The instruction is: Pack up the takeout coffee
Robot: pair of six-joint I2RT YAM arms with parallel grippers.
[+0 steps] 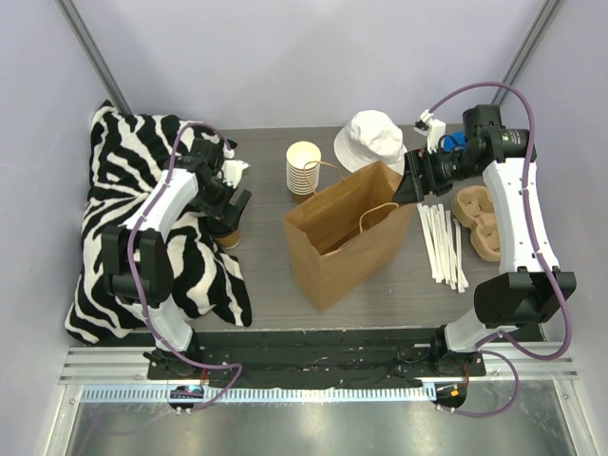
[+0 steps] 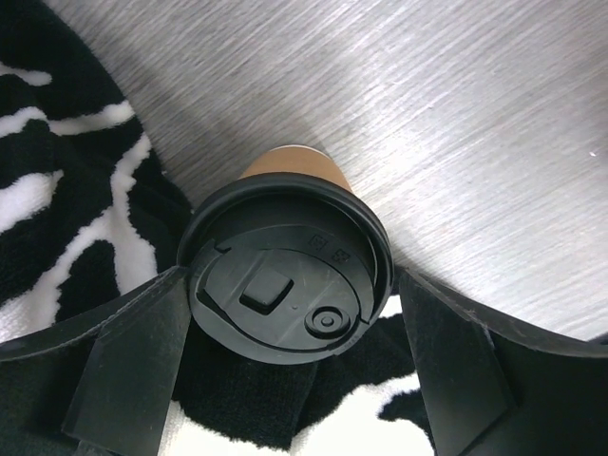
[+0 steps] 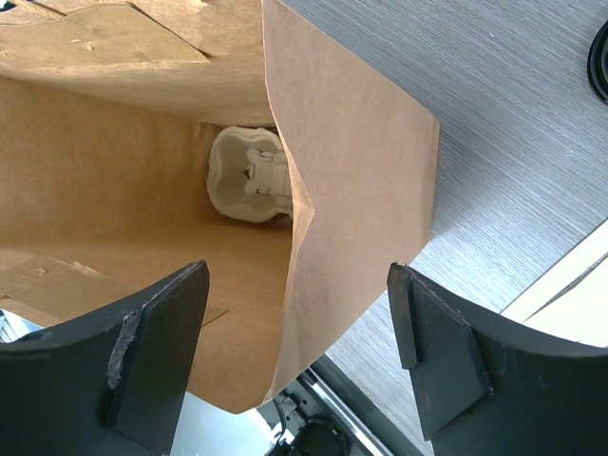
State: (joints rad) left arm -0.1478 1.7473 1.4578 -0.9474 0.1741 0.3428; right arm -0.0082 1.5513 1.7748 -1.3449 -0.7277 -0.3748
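The takeout coffee (image 2: 285,275) is a kraft-brown cup with a black lid. It stands on the grey table at the edge of the zebra blanket, and it shows in the top view (image 1: 228,237). My left gripper (image 2: 290,274) is open, with one finger (image 2: 123,370) on each side of the lid, at or very near its rim. In the top view the left gripper (image 1: 231,211) is just above the cup. My right gripper (image 3: 296,280) is open and straddles the right wall of the open brown paper bag (image 3: 361,161). In the top view it (image 1: 410,185) is at the bag's (image 1: 342,237) far right corner.
A zebra blanket (image 1: 142,237) covers the table's left side. A stack of lidless cups (image 1: 304,166) and a white hat (image 1: 372,138) stand behind the bag. Pale stirrers (image 1: 442,242) and a brown pulp carrier (image 1: 480,220) lie to the right. A white moulded object (image 3: 249,176) lies inside the bag.
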